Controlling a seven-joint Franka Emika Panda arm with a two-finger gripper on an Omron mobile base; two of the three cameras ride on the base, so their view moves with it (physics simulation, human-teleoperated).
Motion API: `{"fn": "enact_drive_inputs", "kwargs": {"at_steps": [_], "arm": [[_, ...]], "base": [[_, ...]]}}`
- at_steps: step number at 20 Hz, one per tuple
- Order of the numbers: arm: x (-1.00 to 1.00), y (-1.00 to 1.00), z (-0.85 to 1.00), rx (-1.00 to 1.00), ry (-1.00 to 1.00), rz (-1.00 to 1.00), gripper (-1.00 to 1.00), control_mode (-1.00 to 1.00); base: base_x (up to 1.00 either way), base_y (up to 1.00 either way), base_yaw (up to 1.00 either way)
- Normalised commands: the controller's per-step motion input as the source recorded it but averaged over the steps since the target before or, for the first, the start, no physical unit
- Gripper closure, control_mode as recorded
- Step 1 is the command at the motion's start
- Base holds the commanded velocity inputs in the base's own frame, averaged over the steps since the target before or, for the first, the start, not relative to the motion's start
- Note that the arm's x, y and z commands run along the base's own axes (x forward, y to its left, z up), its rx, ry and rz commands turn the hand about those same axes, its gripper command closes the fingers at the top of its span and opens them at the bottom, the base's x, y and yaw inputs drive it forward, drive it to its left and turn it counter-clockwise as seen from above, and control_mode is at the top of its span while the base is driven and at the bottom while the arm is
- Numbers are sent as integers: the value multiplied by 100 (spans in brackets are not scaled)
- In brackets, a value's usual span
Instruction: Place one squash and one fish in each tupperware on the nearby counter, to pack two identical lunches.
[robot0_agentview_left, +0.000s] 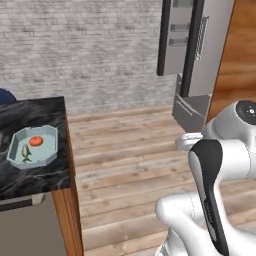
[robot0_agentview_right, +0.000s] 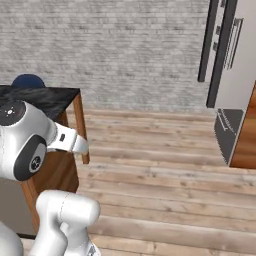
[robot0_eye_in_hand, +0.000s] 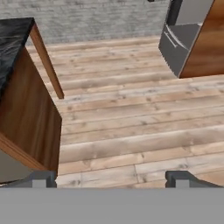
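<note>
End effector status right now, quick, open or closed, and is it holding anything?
End effector: open, fingertips wide apart, holding nothing; just wooden floor between them.

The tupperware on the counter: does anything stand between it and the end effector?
No visible object blocks it. The end effector, fingers apart and empty, looks over bare wooden floor beside the counter. The tupperware, holding one squash and one fish, sits off to the side on the countertop.

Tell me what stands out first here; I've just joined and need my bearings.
The pale tupperware on the black marble counter at the left, already holding an orange squash and a slender yellow-green fish. Next, the tall steel fridge with its door ajar across the bare wooden floor. In the hand view the fingers stand wide apart, holding nothing.
</note>
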Motion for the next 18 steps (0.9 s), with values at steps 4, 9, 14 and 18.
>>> {"fn": "enact_drive_inputs", "kwargs": {"at_steps": [4,9,14,18], "arm": [[0,0,0,0,0,0,-100,100],[0,0,0,0,0,0,-100,100],[0,0,0,0,0,0,-100,100],[0,0,0,0,0,0,-100,100]], "base": [[17,-46,0],[25,-2,0],[99,-16,0],[100,-34,0]]}}
